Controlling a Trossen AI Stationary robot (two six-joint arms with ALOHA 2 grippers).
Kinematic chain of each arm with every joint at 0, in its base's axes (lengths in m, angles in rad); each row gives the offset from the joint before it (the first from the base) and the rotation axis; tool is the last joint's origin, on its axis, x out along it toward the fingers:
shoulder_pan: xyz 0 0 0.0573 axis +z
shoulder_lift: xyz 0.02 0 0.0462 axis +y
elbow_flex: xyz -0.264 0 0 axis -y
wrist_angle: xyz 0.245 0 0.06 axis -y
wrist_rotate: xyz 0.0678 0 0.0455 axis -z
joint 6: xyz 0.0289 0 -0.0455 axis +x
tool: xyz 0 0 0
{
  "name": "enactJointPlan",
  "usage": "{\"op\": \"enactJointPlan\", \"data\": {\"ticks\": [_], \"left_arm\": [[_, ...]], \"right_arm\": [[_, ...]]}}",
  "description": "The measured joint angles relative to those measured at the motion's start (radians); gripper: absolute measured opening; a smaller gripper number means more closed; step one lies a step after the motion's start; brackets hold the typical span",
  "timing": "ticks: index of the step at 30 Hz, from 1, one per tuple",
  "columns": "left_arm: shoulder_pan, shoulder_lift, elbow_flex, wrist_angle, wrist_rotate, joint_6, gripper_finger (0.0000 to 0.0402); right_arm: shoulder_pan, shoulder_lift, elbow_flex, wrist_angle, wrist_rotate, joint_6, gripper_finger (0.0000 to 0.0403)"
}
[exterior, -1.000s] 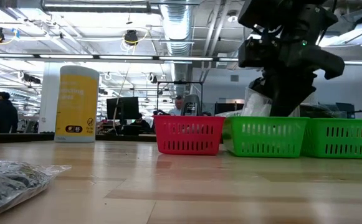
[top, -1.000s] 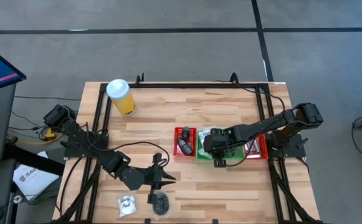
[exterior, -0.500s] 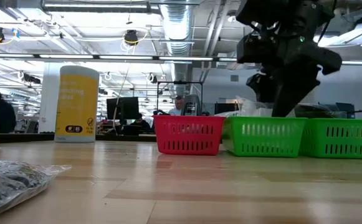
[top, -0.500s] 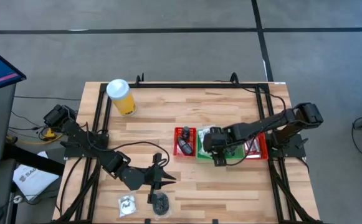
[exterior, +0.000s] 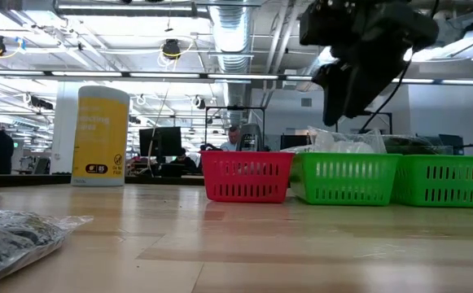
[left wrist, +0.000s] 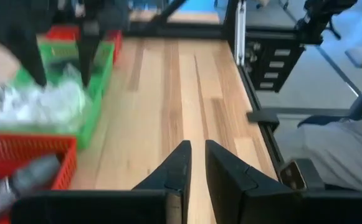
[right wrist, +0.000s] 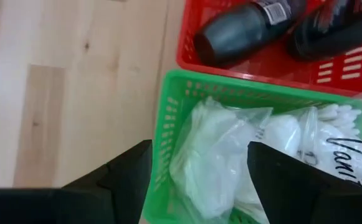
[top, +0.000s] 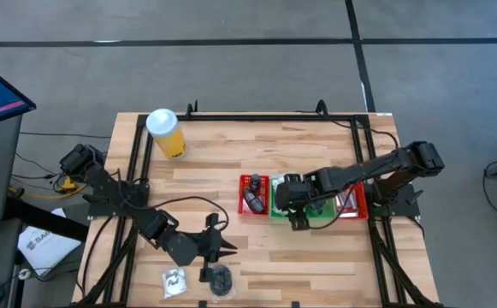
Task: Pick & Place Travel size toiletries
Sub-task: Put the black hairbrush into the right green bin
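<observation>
The travel size toiletries show as white crinkly sachets (right wrist: pixel 230 155) piled in a green tray (top: pixel 289 198), a white sachet (top: pixel 174 281) and a clear bag of black pieces (top: pixel 220 279) lying flat near the table's front edge. My right gripper (right wrist: pixel 199 171) hovers open above the green tray (exterior: pixel 346 179), its fingers on either side of the sachets without touching them. My left gripper (top: pixel 229 249) hangs just beyond the black bag, fingers (left wrist: pixel 182 163) nearly together with nothing between them.
A red tray (top: pixel 253 194) with dark bottles (right wrist: pixel 243 28) stands left of the green one, and another red tray (top: pixel 352 202) stands to its right. A yellow cylinder with a white lid (top: pixel 164 133) stands at the far left. Bare wood (top: pixel 231 162) lies between.
My right gripper has risen out of the green tray, most of it in the last half second. The white sachets stay in the tray.
</observation>
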Motion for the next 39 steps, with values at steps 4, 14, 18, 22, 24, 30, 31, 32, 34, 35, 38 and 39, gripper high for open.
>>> {"op": "enactJointPlan", "data": {"ticks": [4,14,18,22,24,30,31,32,34,35,38,39], "left_arm": [[-0.023,0.008,-0.030,-0.022,0.000,-0.101,0.0039],[-0.096,0.010,-0.179,0.028,-0.001,-0.400,0.0047],[-0.122,0.023,-0.206,0.047,-0.005,-0.473,0.0074],[-0.139,0.081,-0.211,0.082,-0.005,-0.492,0.0110],[-0.145,0.114,-0.211,0.095,0.013,-0.493,0.0127],[-0.151,0.192,-0.211,0.160,0.038,-0.502,0.0168],[-0.151,0.203,-0.211,0.168,0.038,-0.502,0.0175],[-0.151,0.212,-0.211,0.172,0.038,-0.502,0.0181],[-0.151,0.223,-0.211,0.174,0.038,-0.502,0.0192],[-0.151,0.225,-0.211,0.176,0.037,-0.502,0.0196],[-0.143,0.226,-0.211,0.181,0.023,-0.502,0.0207],[-0.138,0.227,-0.211,0.181,0.020,-0.501,0.0208]], "right_arm": [[0.032,0.000,0.027,-0.016,0.000,0.001,0.0249],[0.127,0.000,0.083,-0.017,0.000,0.015,0.0249],[0.146,0.000,0.087,-0.018,0.000,0.030,0.0249],[0.158,0.000,0.087,-0.021,0.000,0.031,0.0249],[0.158,0.000,0.087,-0.021,0.000,0.031,0.0249],[0.156,0.000,0.087,-0.018,0.000,0.052,0.0249],[0.156,0.000,0.087,-0.018,0.000,0.056,0.0249],[0.156,-0.001,0.087,-0.018,0.000,0.056,0.0249],[0.156,-0.001,0.087,-0.018,0.000,0.056,0.0249],[0.156,0.000,0.087,-0.017,0.000,0.056,0.0249],[0.156,-0.001,0.087,-0.017,0.000,0.056,0.0249],[0.156,-0.001,0.087,-0.017,0.000,0.057,0.0249]]}}
